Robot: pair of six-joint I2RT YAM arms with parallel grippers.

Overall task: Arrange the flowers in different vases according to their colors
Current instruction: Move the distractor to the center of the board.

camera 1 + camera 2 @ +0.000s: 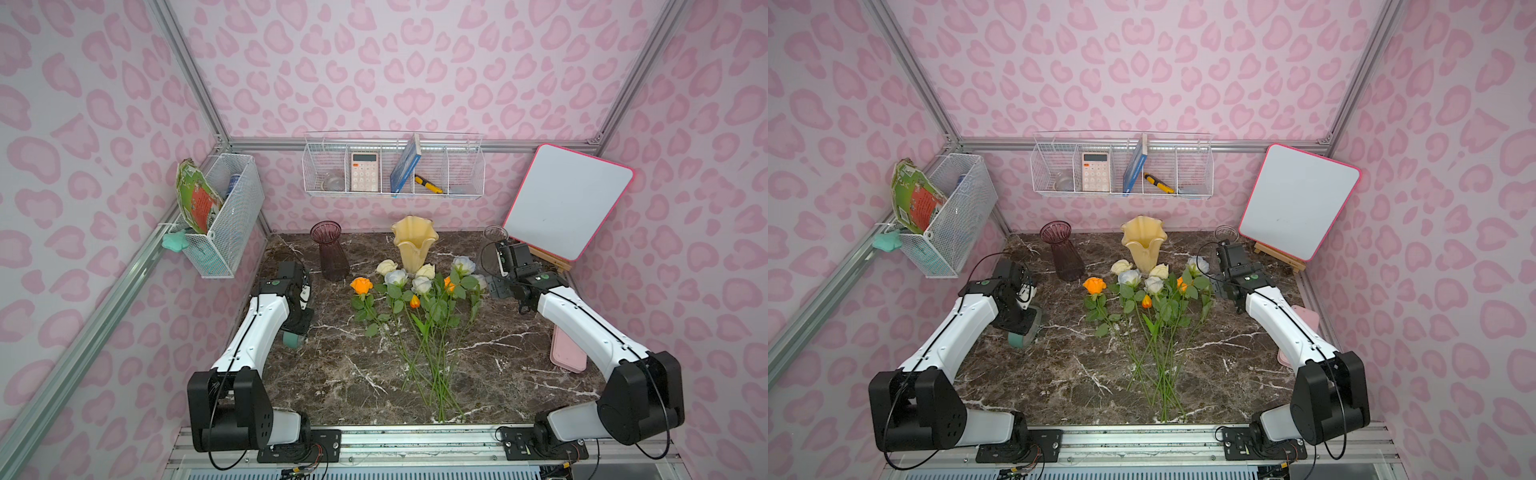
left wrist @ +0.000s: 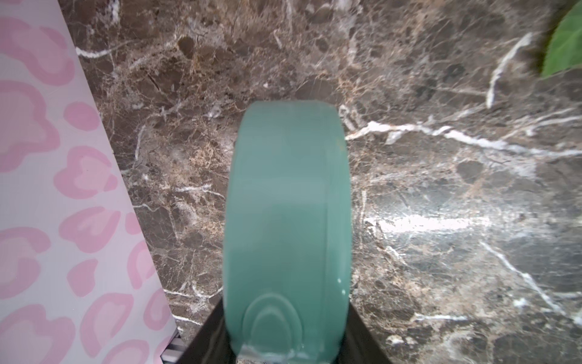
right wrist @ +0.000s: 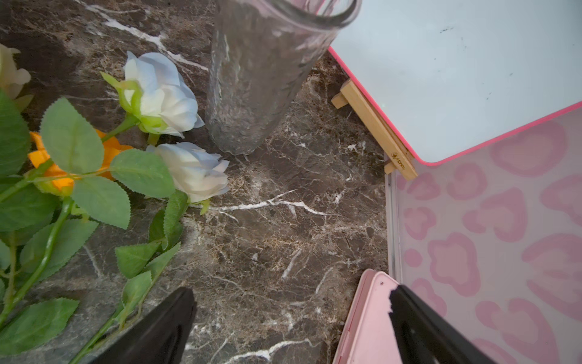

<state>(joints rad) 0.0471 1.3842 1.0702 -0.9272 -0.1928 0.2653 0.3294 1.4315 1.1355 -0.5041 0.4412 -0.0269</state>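
Spread flat in the middle of the dark marble tabletop, between the two arms: the bunch of artificial green-stemmed roses, none yet in a vase. Blooms turned toward the back wall, stems running lengthwise toward the robot's base and crossing at the near ends. Upright behind the blooms: a ribbed dark purple glass vase on the left, a cream-yellow vase with wavy flared rim in the middle, a clear glass cylinder vase on the right.

Spread wide and empty over the tabletop, the right tool, near that clear vase; just to its left, two bluish white roses, one bloom just beside the vase's foot. Clenched on a teal disc-shaped object, the left tool, apart from the flowers; closest to it, the lone orange rose at the bunch's left edge.

Judged from this: right arm free and nearer, so likely first to pick. For a grip across a stem, would call for swinging left and setting the jaws crosswise to the stem's long axis.
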